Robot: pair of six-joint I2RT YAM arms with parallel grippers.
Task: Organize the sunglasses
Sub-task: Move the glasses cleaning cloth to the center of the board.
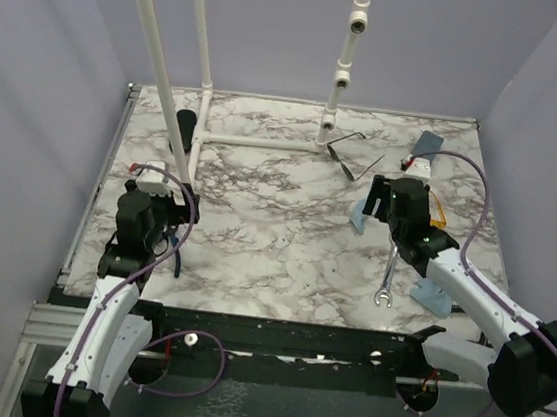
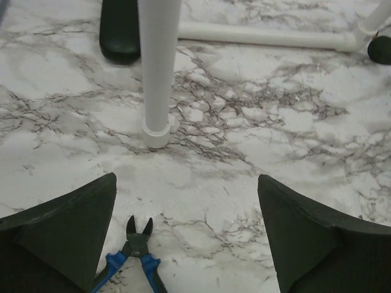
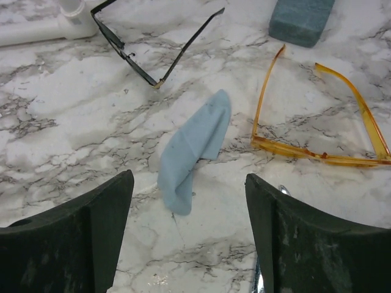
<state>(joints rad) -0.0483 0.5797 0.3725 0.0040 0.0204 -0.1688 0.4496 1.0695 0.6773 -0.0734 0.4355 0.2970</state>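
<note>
Sunglasses of thin dark wire [image 1: 340,162] lie unfolded at the marble table's [image 1: 275,238] far side, by the white pipe [image 1: 266,143]. Left wrist: left gripper [image 2: 186,238] gapes wide over bare marble, blue-handled cutters [image 2: 135,247] below. Right wrist: right gripper [image 3: 189,238] spread wide above a pale blue cloth [image 3: 192,146]; translucent yellow-orange plastic glasses [image 3: 293,150] lie just right.

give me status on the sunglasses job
Left gripper open, empty; right gripper open, empty. Wire-frame pair and yellow-orange pair both loose on table, temples unfolded. Blue cloth lies ahead of right gripper, short of both pairs.
</note>
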